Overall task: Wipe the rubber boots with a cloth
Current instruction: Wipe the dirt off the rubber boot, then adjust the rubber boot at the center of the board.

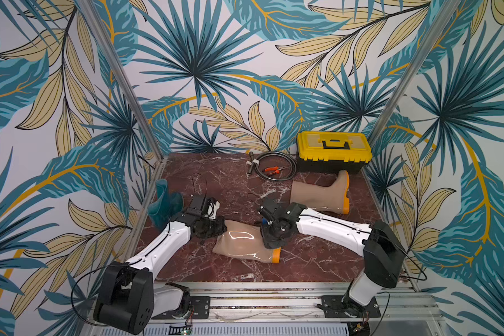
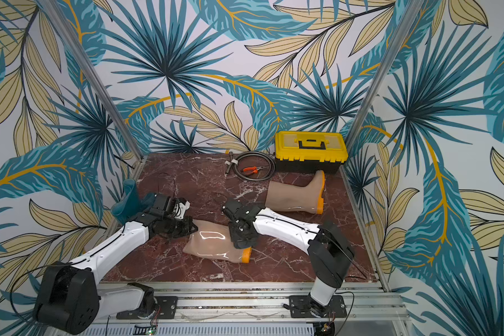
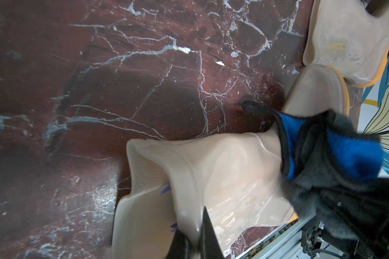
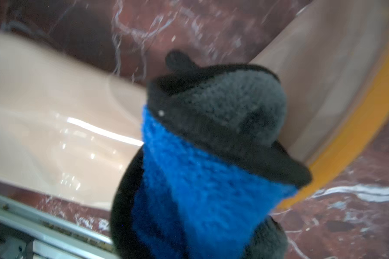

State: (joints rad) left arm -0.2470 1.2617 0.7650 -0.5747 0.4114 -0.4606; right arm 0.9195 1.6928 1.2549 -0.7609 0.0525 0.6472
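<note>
The cloth (image 4: 211,145), charcoal and blue, is clamped in the right jaws and pressed on the ankle of the middle tan boot (image 1: 242,241) lying on the table (image 1: 230,186). The left jaws pinch that boot's shaft rim. The teal boot (image 1: 163,203) and far tan boot (image 1: 317,195) sit apart.

Both top views are mounted high above the front rail (image 1: 259,288) and look steeply down toward the back wall (image 1: 216,72), far enough out to hold the whole marble tabletop (image 1: 230,186); their fields overlap almost fully. The left wrist view sits close over the near beige boot (image 3: 211,168), facing along its shaft toward the cloth (image 3: 335,157). The right wrist view is closer still and blurred, facing that cloth head-on, with the same boot behind it
</note>
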